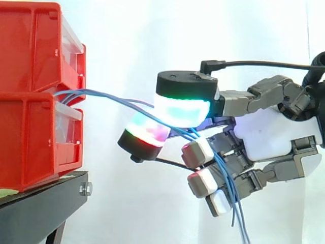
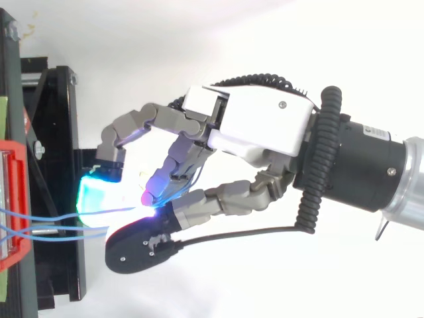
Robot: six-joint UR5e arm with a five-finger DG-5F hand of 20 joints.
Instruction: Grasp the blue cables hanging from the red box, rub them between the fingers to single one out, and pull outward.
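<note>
Thin blue cables (image 1: 109,97) run out of the gap between two stacked red bins (image 1: 35,96) and stretch rightwards into my hand (image 1: 274,132). The hand pinches them between a thumb pad glowing green and cyan (image 1: 180,109) and a fingertip glowing green and red (image 1: 144,133). Past the pinch the loose cable ends (image 1: 236,203) hang down across the other curled fingers. From above, the cables (image 2: 46,222) leave the red bin (image 2: 14,199) at the left edge and meet the glowing pads (image 2: 99,195) of the hand (image 2: 258,122).
The red bins stand on a black stand (image 1: 40,208) at the left, with a bolt at its corner. From above, the black stand frame (image 2: 56,165) lies just left of the fingertips. A white curtain backs the scene.
</note>
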